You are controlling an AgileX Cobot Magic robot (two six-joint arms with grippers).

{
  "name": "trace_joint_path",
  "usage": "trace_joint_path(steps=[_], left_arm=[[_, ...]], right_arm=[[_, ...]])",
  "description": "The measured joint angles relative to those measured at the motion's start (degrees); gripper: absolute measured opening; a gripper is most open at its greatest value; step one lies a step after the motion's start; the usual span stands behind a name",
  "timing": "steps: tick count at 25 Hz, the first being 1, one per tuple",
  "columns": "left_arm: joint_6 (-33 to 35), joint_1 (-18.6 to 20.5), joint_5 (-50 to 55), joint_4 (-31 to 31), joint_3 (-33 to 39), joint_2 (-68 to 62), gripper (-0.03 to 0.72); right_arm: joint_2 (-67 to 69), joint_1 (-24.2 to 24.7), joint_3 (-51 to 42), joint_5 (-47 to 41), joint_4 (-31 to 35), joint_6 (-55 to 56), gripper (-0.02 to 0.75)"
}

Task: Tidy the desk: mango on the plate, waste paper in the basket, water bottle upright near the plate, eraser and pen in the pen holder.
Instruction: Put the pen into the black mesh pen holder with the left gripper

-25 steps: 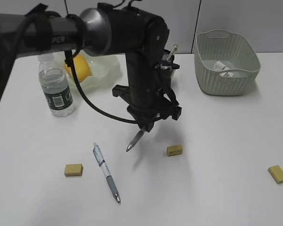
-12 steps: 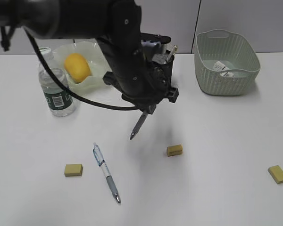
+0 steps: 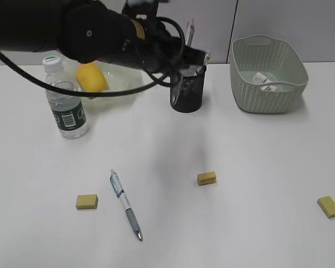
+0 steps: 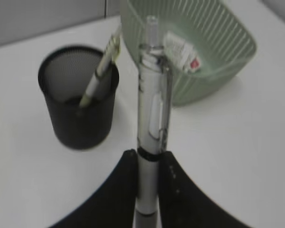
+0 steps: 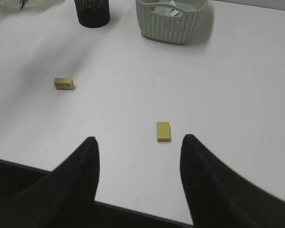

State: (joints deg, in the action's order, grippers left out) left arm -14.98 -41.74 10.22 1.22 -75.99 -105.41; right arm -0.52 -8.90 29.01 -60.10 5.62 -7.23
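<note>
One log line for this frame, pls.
left gripper: shut on pen, near holder | right gripper: open, empty | desk: pen, three erasers loose

plate [image 3: 120, 84]: back left of the desk [image 3: 240, 223], mango [image 3: 91, 77] in it
water bottle [image 3: 65, 106]: upright, just before the plate
pen holder [image 3: 188, 89]: right of the plate, a pen inside
basket [image 3: 268, 75]: back right, waste paper [image 3: 264, 80] in it
loose pen [image 3: 125, 204]: front left, between two erasers [image 3: 87, 201]
third eraser [image 3: 329, 206]: front right

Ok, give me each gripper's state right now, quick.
Left gripper: shut on a clear plastic pen with a metal clip, near the black mesh pen holder.
Right gripper: open, holding nothing, above the white desk.
</note>
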Motion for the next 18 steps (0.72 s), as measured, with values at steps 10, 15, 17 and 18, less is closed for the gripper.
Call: trace_joint_path(steps=[10,15,17,18], left_arm=[[0.0,4.5,-31.7,0.3,0.0,-4.9,0.099],[0.0,5.8,-46.9,0.3,0.0,-10.7,0.099],[0.0,6.5,-49.7,0.1,-0.8,-12.9,0.099],[0.0,6.8,-50.3,0.1,-1.6,-13.8,0.099]], right_arm=[[0.0,0.0,0.0,0.0,0.0,0.0,0.438],[0.0,0.0,0.0,0.0,0.0,0.0,0.438],[0.0,0.0,0.0,0.0,0.0,0.0,0.438],[0.0,0.0,0.0,0.0,0.0,0.0,0.438]])
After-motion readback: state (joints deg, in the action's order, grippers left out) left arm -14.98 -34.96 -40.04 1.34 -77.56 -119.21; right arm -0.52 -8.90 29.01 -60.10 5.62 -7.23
